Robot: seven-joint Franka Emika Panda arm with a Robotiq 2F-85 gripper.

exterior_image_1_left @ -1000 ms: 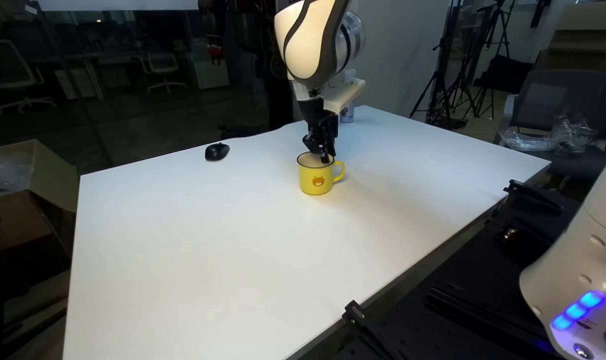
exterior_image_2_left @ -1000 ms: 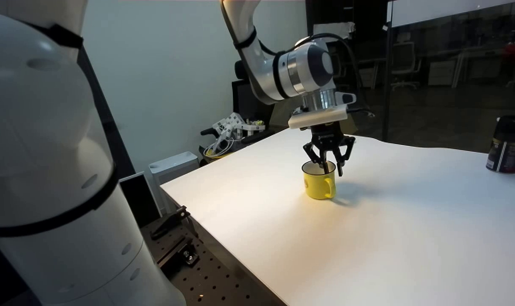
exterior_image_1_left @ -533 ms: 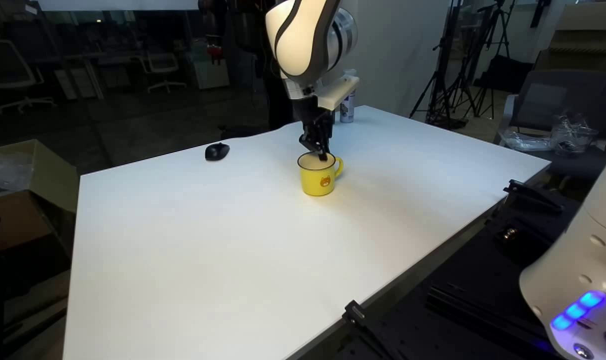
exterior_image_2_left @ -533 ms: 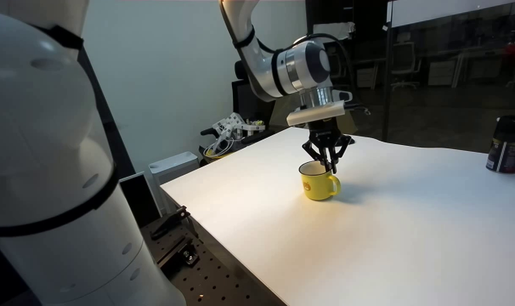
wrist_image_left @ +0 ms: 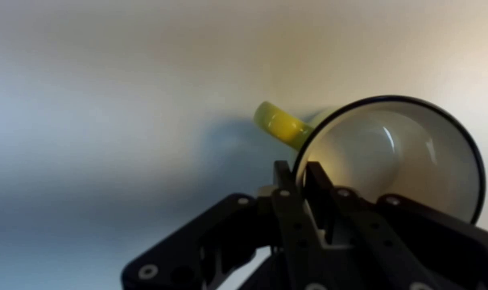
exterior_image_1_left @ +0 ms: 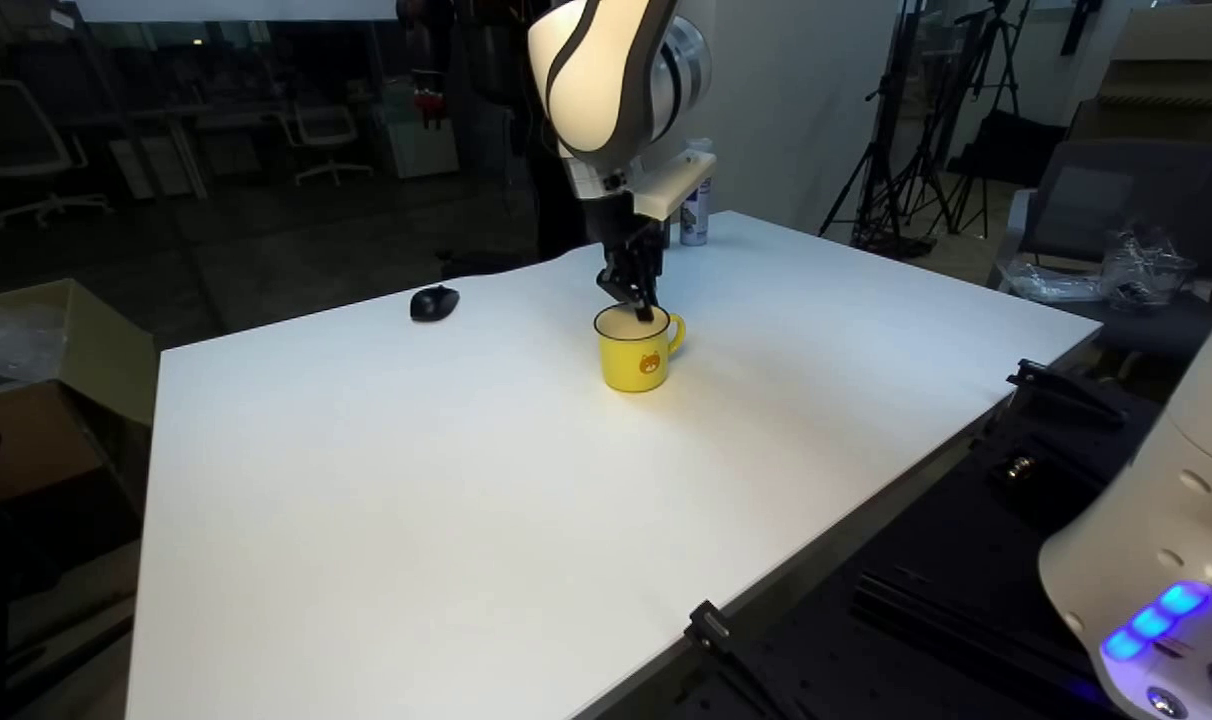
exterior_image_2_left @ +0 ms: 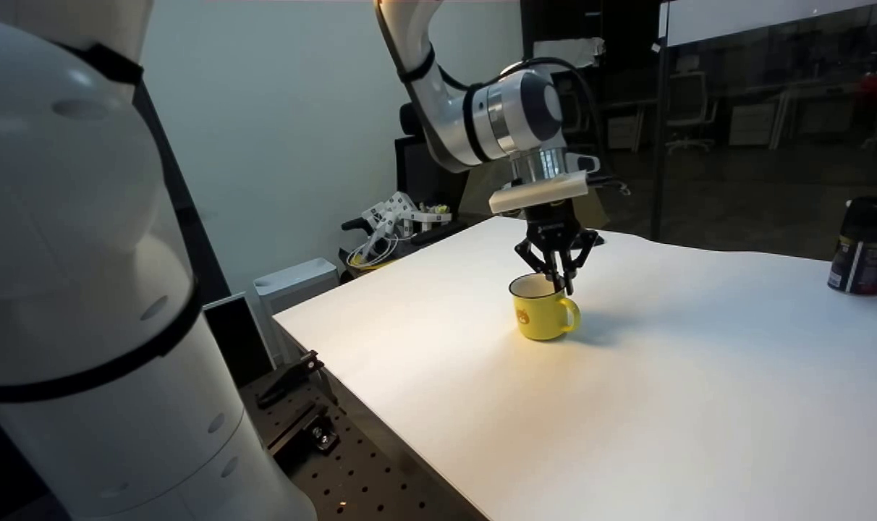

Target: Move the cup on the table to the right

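Cup [exterior_image_2_left: 543, 317] upright on surface [exterior_image_2_left: 663, 405]; fingers [wrist_image_left: 285, 182] pinch rim [wrist_image_left: 389, 98] beside handle [wrist_image_left: 283, 125], one inside, one outside. In wrist view, cup lies mostly right of them; off-centre hold might twist during move.

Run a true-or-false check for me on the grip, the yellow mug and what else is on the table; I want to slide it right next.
1. The gripper has the rim of the yellow mug between its fingers. True.
2. The mug is tipped onto its side. False: it is upright.
3. An animal face is printed on the mug. True.
4. The mug's handle is out of the wrist view. False: the handle shows there, outside the rim.
5. A computer mouse touches the mug. False: the black computer mouse lies apart from it on the white table.
6. A dark can stands on the table too. True.
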